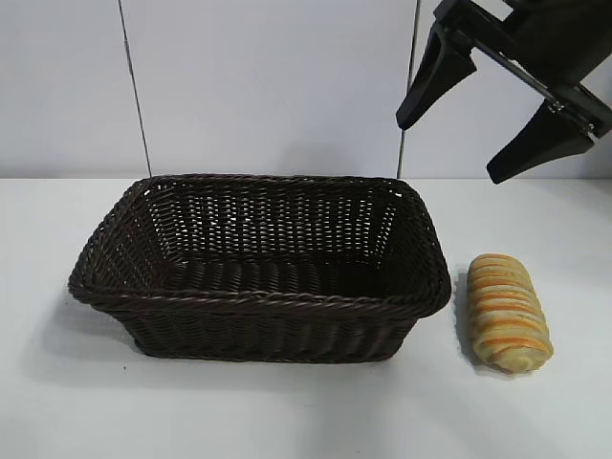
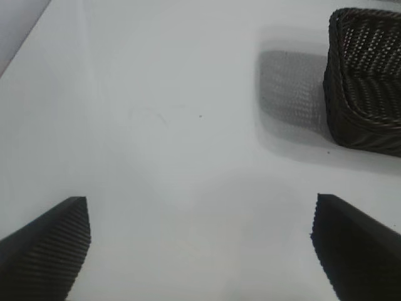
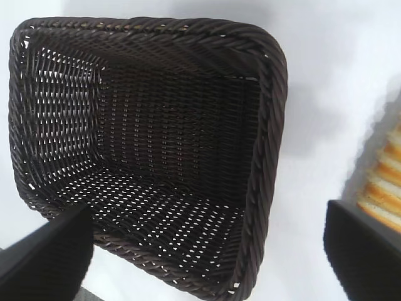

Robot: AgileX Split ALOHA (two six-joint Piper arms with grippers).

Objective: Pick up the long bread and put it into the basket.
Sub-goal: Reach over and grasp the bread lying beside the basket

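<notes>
Long bread (image 1: 509,312) golden-tan, orange-and-cream striped, ridged, beside basket (image 1: 258,304), right gripper (image 1: 502,115) spread wide above, empty

The setting is a robot test bench in a lab-type room. Evidence: a plain white worktop (image 1: 287,411) with no domestic fittings, a bare pale panelled wall (image 1: 268,86) directly behind it with thin vertical seams, and a black robot arm (image 1: 535,38) mounted above. Only staged props are present: a wicker basket (image 1: 258,287) and a striped loaf (image 1: 508,312).
</notes>
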